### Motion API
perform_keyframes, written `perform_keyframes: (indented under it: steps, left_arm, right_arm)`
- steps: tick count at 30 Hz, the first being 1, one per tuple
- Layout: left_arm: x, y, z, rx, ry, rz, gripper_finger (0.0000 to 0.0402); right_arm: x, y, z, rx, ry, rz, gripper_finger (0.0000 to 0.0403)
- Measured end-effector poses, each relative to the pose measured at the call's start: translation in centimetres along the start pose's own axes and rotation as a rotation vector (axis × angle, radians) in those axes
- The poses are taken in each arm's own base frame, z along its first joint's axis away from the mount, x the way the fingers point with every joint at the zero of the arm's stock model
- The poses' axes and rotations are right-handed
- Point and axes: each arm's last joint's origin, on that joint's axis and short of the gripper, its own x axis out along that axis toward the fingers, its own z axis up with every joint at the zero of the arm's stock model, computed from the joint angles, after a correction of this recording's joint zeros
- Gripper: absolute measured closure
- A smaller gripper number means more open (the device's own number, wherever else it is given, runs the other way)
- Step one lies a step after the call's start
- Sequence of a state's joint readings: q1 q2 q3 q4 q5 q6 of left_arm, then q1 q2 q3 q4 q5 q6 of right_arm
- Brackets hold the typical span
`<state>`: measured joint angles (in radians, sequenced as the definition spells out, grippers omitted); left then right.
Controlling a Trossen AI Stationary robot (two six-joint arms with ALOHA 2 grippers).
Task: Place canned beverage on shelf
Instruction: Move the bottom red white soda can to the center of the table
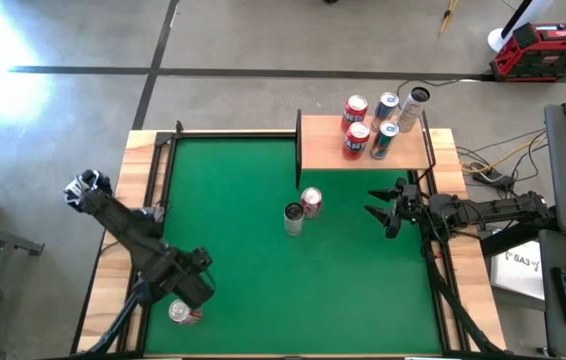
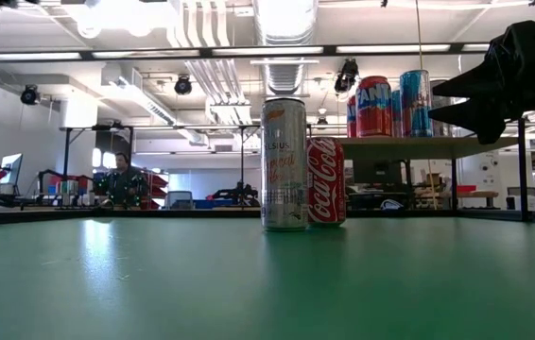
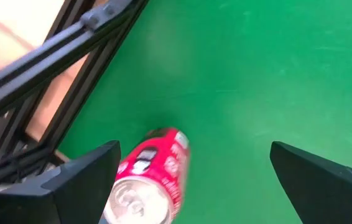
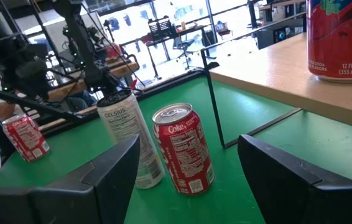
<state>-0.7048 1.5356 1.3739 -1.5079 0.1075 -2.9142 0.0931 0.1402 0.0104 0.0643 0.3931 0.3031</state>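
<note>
Can at frame centre, probably rigid, slick, dentable | best gripped mid-body | right gripper open, empty | left gripper open above another can

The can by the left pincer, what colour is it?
Red with white markings and a silver top; the left wrist view shows it best.

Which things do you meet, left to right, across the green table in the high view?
Left hand above a red can → silver can → Coke can → right hand, open.
</note>
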Motion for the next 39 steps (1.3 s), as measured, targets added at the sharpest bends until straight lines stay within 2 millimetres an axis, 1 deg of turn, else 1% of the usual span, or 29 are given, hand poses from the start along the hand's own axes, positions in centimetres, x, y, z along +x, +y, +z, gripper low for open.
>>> perform_keyframes:
  steps: [3,8,14,23,31,35,39]
  left_arm:
    - [0.5,0.9,-1.0,-0.015,0.022,0.031,0.0005]
    - [1.8,2.1,-2.8,0.027,0.044,0.078,0.0010]
    - [3.1,2.7,-4.4,0.055,0.052,0.079,0.0025]
    - [3.4,3.0,-5.2,0.056,0.096,0.072,0.0071]
    - [4.5,3.5,-5.1,0.062,0.097,0.067,0.0126]
    - [5.1,4.0,-5.3,0.057,0.116,0.059,0.0131]
    - [5.0,4.1,-5.6,0.059,0.130,0.058,0.0119]
  right_arm:
    - [0.0,0.0,0.0,0.000,0.000,0.000,0.0140]
    - [0.0,0.0,0.0,0.000,0.000,0.000,0.0140]
    - [0.0,0.0,0.0,0.000,0.000,0.000,0.0140]
    - [0.0,0.0,0.0,0.000,0.000,0.000,0.0140]
    - [0.0,0.0,0.0,0.000,0.000,0.000,0.0140]
    - [0.0,0.0,0.0,0.000,0.000,0.000,0.0140]
    - [0.0,0.0,0.0,0.000,0.000,0.000,0.0140]
